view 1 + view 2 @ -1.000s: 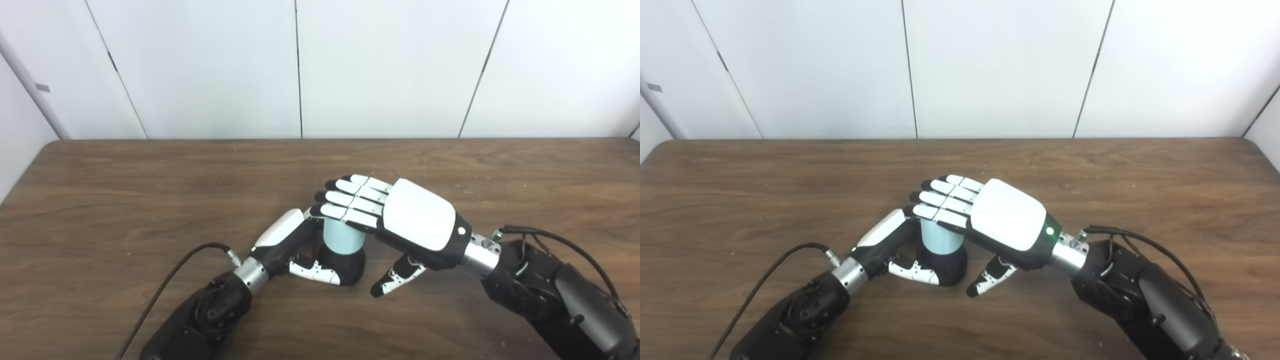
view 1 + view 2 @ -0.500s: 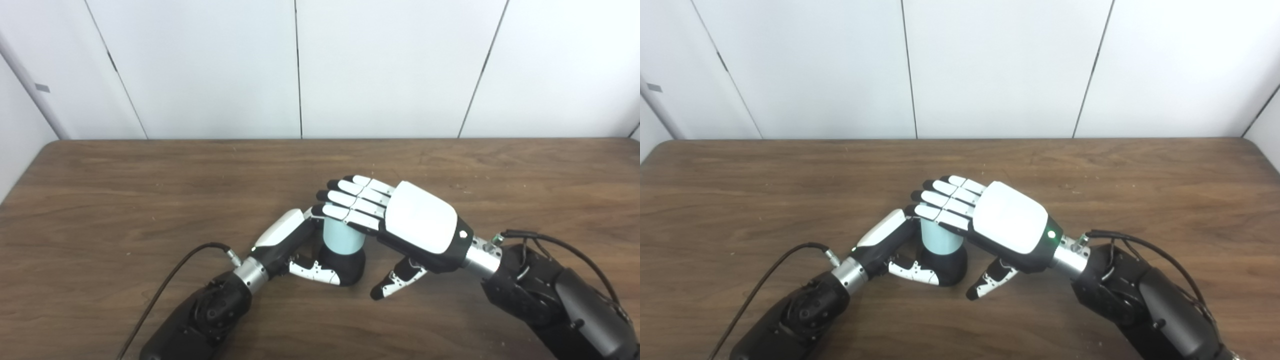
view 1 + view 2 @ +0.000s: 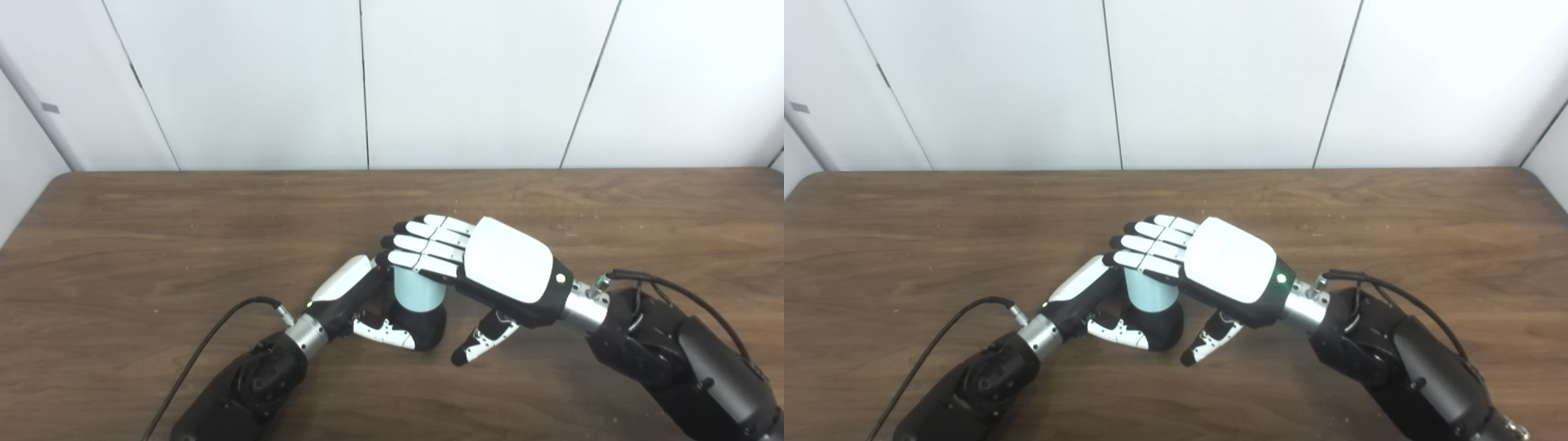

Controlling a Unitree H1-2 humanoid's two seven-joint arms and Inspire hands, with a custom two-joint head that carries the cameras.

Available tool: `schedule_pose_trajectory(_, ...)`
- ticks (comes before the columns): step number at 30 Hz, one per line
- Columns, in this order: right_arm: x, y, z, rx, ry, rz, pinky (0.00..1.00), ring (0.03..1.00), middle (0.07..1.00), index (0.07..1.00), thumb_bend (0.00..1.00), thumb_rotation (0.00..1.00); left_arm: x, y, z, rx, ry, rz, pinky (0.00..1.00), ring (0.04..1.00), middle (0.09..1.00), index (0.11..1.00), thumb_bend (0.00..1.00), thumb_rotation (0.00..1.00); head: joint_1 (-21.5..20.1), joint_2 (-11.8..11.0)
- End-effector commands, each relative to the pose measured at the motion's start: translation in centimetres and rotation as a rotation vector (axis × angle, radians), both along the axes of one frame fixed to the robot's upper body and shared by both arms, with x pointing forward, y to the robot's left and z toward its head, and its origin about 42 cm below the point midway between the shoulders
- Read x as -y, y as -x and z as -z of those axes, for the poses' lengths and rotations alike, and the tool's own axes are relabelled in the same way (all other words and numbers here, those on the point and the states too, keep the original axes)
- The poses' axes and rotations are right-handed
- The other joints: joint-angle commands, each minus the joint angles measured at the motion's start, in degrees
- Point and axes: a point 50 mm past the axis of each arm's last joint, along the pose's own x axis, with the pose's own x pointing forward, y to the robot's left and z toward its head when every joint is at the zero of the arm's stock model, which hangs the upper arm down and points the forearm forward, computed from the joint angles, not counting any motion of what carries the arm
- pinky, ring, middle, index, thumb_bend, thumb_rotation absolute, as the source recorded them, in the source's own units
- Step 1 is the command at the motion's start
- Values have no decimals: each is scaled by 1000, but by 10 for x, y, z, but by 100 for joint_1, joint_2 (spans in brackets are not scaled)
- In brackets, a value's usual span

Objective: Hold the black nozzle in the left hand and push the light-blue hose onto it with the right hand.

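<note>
My right hand (image 3: 490,272) has edged left over the hose (image 3: 419,291) | fingers flat on top, pressing, gripping nothing | left hand (image 3: 361,303) wraps the nozzle (image 3: 429,327), bracing it upright on the table (image 3: 153,233).

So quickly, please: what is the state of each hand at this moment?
Left hand: shut on the black nozzle.
Right hand: open, fingers flat on top of the light-blue hose.
</note>
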Motion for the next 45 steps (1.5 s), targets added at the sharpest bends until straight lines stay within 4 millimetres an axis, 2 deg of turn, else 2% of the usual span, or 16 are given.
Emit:
schedule_pose_trajectory(1, 3, 1, 8, -29, 110, -31, 890, 916, 902, 901, 785, 234, -25, 29, 59, -249, -230, -23, 1000, 969, 790, 450, 576, 357, 5, 3)
schedule_pose_trajectory(17, 8, 5, 9, -6, 109, -12, 898, 917, 902, 903, 779, 220, -24, 30, 59, -249, -235, -21, 1000, 969, 790, 443, 576, 358, 6, 26)
schedule_pose_trajectory(24, 14, 10, 12, 8, 94, 2, 908, 939, 923, 915, 745, 240, -27, 29, 59, -246, -237, -21, 1000, 969, 790, 443, 577, 359, -12, 29)
schedule_pose_trajectory(32, 12, 14, 15, 85, 78, 21, 942, 980, 961, 931, 732, 222, -25, 28, 58, -247, -234, -21, 1000, 969, 790, 438, 575, 357, -11, 34)
schedule_pose_trajectory(45, 11, 11, 17, 121, 99, 0, 964, 983, 963, 933, 731, 225, -26, 29, 59, -251, -232, -22, 1000, 969, 790, 448, 577, 359, -6, 37)
